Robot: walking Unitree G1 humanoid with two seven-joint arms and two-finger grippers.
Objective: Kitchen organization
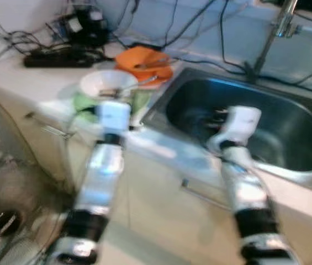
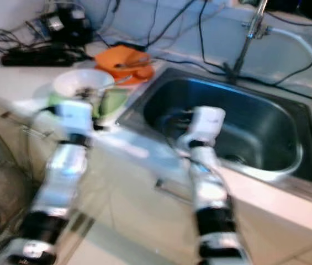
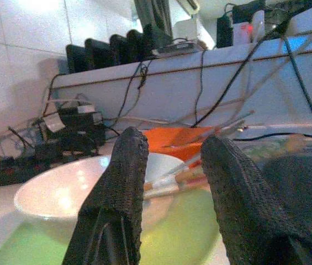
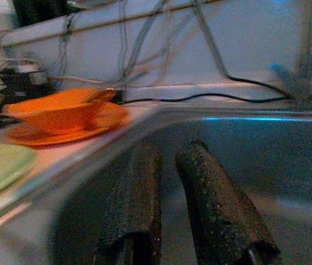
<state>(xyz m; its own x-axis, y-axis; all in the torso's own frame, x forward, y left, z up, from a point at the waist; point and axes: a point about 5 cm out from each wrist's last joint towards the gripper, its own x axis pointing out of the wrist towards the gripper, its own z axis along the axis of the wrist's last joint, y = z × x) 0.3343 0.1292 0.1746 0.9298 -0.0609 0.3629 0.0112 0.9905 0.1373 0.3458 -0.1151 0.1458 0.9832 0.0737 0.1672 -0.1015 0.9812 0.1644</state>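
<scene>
A white bowl (image 1: pixel 109 83) with utensils (image 3: pixel 189 176) in it rests on a green plate (image 1: pixel 84 102) on the counter, left of the steel sink (image 1: pixel 288 165). Behind them an orange bowl (image 1: pixel 144 61) sits on an orange plate. My left gripper (image 3: pixel 172 143) hovers just in front of the white bowl, open, with nothing between its fingers. My right gripper (image 4: pixel 169 152) reaches over the sink's near rim into the basin; its fingers stand close together with nothing between them. Both eye views are blurred.
A faucet (image 1: pixel 280 27) rises behind the sink. A black power strip (image 1: pixel 56 58) and tangled cables lie along the back of the counter. Cabinet fronts with a handle (image 1: pixel 200 196) are below the counter edge. The round dark hub of a fan is at left.
</scene>
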